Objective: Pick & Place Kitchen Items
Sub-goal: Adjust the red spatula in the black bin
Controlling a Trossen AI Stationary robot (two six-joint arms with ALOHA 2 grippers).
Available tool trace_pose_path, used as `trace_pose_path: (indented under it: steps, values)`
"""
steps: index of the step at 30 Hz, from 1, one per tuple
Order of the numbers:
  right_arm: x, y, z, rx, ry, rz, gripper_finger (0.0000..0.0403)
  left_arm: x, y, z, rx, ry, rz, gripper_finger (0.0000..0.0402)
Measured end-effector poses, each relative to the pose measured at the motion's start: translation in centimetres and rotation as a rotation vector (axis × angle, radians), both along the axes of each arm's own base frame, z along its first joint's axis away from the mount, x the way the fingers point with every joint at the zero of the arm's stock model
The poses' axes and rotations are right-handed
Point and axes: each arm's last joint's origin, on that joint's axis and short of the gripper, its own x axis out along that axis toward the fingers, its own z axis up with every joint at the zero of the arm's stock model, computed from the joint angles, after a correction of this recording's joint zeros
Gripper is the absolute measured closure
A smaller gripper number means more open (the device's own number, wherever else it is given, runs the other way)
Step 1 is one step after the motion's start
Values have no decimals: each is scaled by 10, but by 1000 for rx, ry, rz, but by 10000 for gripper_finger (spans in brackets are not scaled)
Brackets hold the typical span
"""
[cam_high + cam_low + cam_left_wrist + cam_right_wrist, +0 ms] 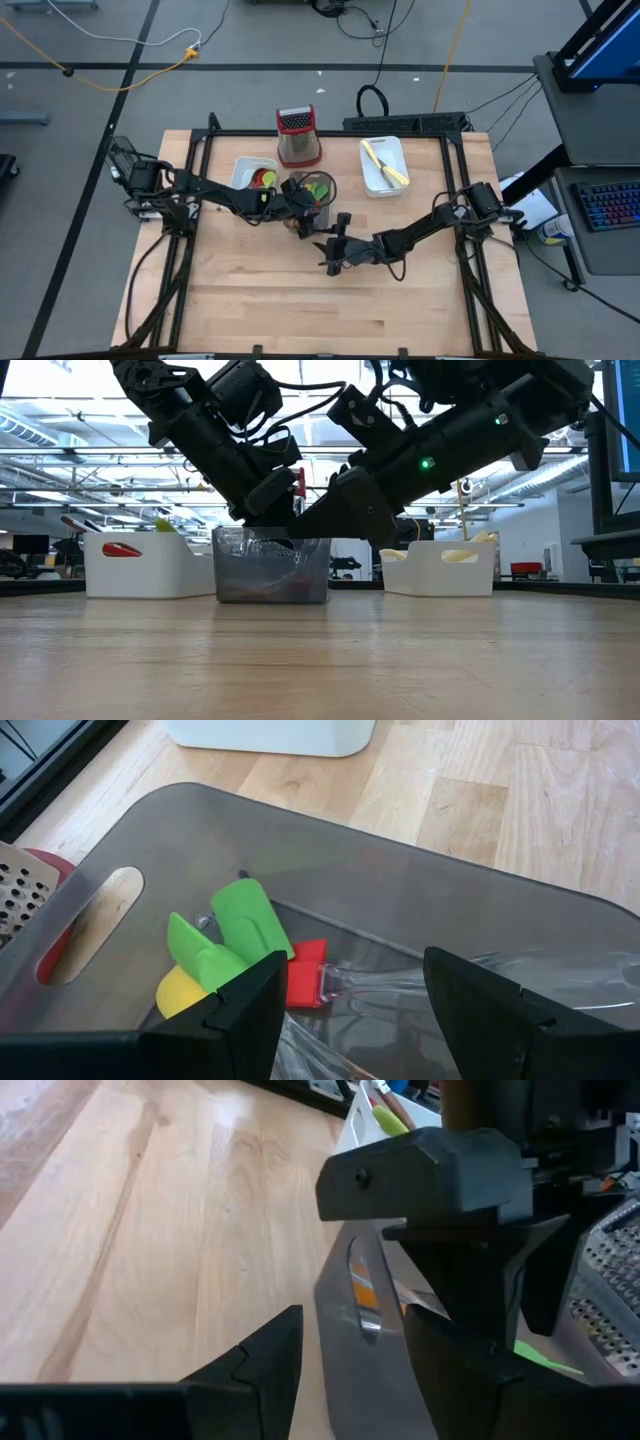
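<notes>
A grey see-through bin [322, 208] stands mid-table, also showing in the low view [272, 575]. In it lie two green spatulas [235, 925], a red one [305, 978] and a yellow one [175, 992], with clear handles. My left gripper [355, 985] is open and empty, pointing down into the bin over them [298, 212]. My right gripper [352, 1320] is open at the bin's near right side [328, 232]. Its fingers are near the bin's wall [350, 1360]. My right gripper has both fingers outside the bin, coming slanting from the table's near right. The finger on the left in the right wrist view does not touch the wall; I cannot tell whether the other finger touches it. The bin stands flat on the table.
A white tray [243, 168] with red and yellow utensils stands just left of the bin. A second white tray [372, 180] with yellow utensils stands at the far right. A red-topped metal grater [297, 135] stands at the far edge. Bare wood lies toward the near edge [300, 310].
</notes>
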Motion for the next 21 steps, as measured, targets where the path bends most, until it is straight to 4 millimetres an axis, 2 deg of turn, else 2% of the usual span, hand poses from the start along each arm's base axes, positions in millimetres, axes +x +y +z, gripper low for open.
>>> trace_pose_path:
  steps: [11, 17, 21]
  values:
    - [4, -18, 0, 6, 4, -39, 234, 0, 0, 0, 2, 0, 3, 163]
    - [9, -38, -1, 135, -4, -40, 234, 0, 1, 0, 6, -3, 9, 163]
    - [10, -43, 1, 210, -41, -57, 234, 0, 2, 1, 33, -3, 38, 163]
